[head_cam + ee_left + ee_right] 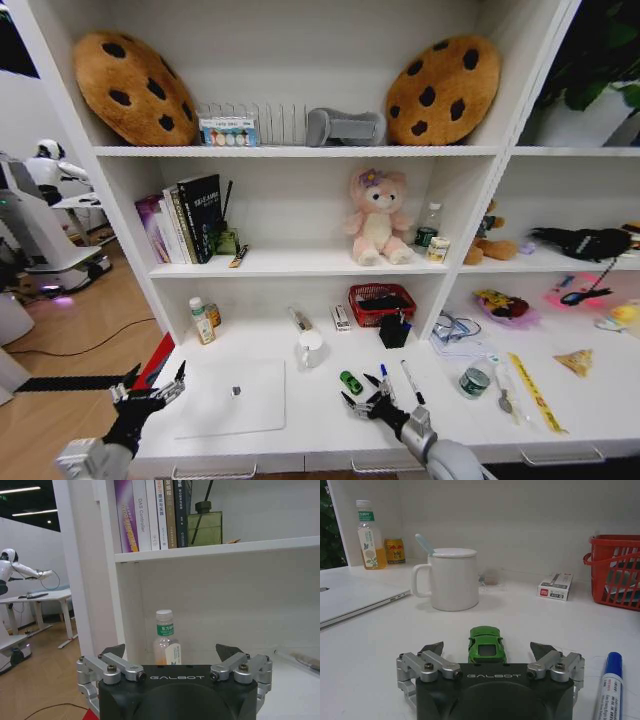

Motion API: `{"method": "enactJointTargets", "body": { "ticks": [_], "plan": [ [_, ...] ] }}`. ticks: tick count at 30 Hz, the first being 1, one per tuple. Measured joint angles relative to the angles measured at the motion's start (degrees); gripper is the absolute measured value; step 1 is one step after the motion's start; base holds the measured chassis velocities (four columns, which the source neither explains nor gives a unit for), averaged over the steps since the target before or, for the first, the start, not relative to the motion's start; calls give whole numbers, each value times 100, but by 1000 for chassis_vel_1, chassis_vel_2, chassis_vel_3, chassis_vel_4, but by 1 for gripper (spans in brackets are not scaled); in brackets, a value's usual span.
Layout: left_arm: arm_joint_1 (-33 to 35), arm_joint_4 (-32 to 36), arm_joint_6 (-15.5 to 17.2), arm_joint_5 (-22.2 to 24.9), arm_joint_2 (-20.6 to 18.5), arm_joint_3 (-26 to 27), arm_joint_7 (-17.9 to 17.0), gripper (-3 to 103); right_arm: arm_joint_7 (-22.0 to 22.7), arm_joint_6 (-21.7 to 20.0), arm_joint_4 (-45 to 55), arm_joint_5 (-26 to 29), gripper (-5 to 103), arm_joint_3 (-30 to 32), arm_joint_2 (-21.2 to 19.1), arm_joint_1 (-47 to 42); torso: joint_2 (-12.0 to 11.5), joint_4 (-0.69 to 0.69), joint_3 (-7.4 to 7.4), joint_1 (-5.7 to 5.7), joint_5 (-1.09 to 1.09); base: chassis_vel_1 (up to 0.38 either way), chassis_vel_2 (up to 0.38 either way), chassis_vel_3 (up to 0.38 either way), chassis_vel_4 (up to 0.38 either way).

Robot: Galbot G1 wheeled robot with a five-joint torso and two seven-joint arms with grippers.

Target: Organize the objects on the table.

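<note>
On the white table (325, 428) lie a silver laptop (235, 396), a small green toy car (351, 382), two marker pens (411, 381) and a green-lidded jar (474, 380). My right gripper (363, 400) is low over the table just in front of the car, fingers open. In the right wrist view the car (487, 644) sits just beyond the right gripper (487, 649), in line with the gap between its fingers, untouched, with a blue-capped marker (609, 686) beside it. My left gripper (153, 388) is open at the table's left end, beside the laptop.
A white lidded mug (451, 580), a small box (555, 586) and a red basket (619, 572) stand behind the car. A drink bottle (165, 636) and a can (395, 550) are at the back left. Shelves rise behind the table.
</note>
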State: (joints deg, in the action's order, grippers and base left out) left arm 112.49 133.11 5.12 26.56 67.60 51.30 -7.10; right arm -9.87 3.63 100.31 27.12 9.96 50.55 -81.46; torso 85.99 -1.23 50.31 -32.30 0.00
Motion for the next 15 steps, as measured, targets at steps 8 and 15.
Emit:
{"method": "enactJointTargets", "body": {
  "ticks": [8,15],
  "plan": [
    [-6,-10,5,14,1,2,0,103,95,-39,-137,40,93,-263,16,245,0,1,0,0,0,0,0,0,0],
    [-21,-10,13,33,13,3,-1,98,193,-65,-149,59,71,-384,12,324,0,0,0,0,0,0,0,0,0]
  ]
}}
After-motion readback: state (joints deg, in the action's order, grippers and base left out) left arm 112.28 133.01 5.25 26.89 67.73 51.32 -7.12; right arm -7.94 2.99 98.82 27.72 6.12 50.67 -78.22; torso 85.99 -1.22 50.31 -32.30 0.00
